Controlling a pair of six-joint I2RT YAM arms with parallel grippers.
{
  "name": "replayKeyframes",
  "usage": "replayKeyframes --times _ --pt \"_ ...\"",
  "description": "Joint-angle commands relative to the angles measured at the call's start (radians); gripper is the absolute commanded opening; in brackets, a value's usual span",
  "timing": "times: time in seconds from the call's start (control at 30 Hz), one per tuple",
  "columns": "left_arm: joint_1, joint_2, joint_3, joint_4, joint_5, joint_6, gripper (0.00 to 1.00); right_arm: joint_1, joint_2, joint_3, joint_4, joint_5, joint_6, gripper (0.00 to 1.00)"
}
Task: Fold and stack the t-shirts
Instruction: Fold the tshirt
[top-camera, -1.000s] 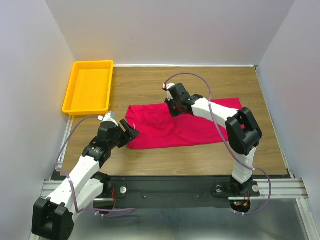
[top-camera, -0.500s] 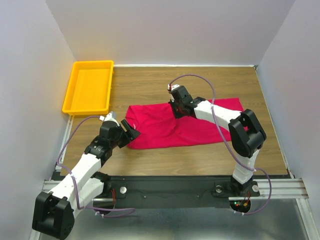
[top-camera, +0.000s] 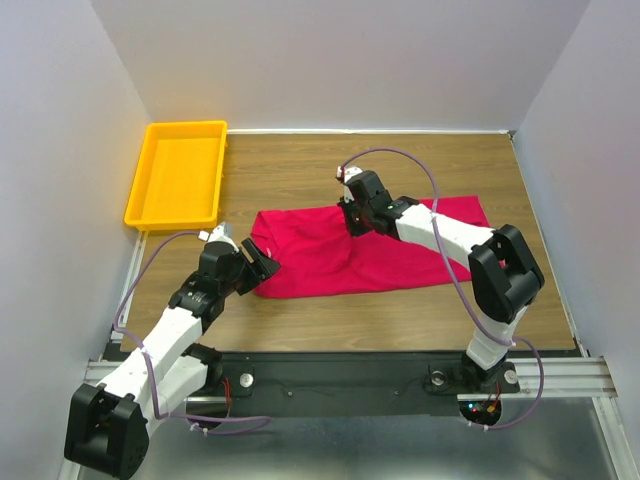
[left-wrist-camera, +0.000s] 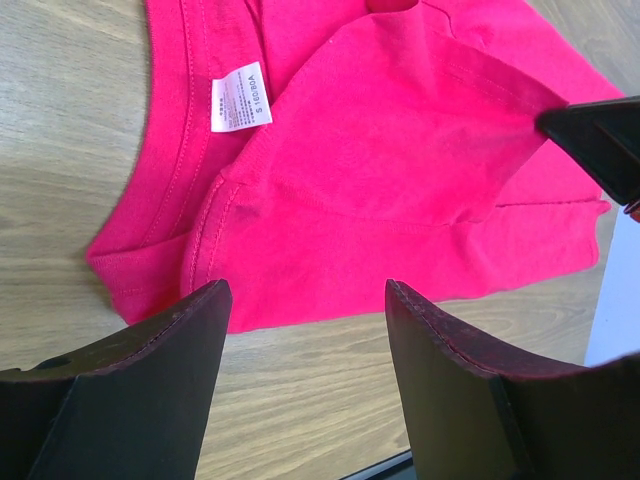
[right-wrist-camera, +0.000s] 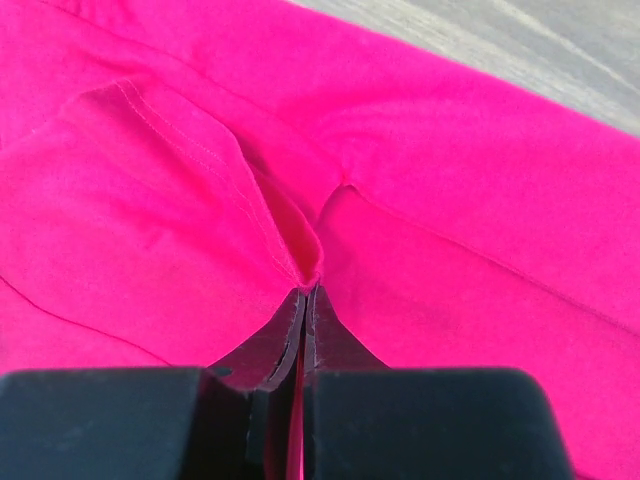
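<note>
Our right gripper is pinching a fold of the t-shirt; our left gripper is hovering open over its left edge.

Wooden table, red t-shirt, yellow tray

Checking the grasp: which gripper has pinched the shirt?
The right gripper, jaws shut on a fold of the shirt; the left gripper is open, holding nothing.

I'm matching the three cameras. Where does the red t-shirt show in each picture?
Top external: t-shirt in the middle, right of the yellow tray.
Left wrist: t-shirt across the top, white neck label showing.
Right wrist: t-shirt fills nearly everything, a fold pinched in the fingers.
Shared landmark: the wooden table.
</note>
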Motion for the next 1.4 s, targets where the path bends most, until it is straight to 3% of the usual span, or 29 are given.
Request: replayKeyframes --times 0.0,0.2,0.47,0.57,0.7,1.17,1.37 --pt "0.002 -0.005 0.015 0.054 0.001 0.05 0.74 -0.006 -0.034 -0.002 0.061 0.031 -0.02 0.03" --pt "0.004 0.101 0.134 0.152 0.019 0.187 0.74 -0.006 0.004 -0.039 0.055 0.034 -0.02 0.08" --pt "0.011 0.509 0.444 0.206 0.157 0.366 0.69 -0.006 0.041 -0.006 0.055 0.005 -0.001 0.08" --pt "0.015 0.691 0.568 0.191 0.235 0.396 0.63 -0.006 0.047 0.004 0.055 -0.003 0.003 0.08" --pt "0.015 0.805 0.653 0.126 0.26 0.422 0.6 -0.006 0.047 0.004 0.055 -0.006 0.003 0.08" --pt "0.015 0.998 0.782 0.063 0.291 0.458 0.54 -0.006 0.066 0.024 0.055 -0.01 0.008 0.08" --pt "0.015 1.038 0.82 0.063 0.325 0.478 0.43 -0.006 0.069 0.021 0.056 -0.007 0.008 0.08"
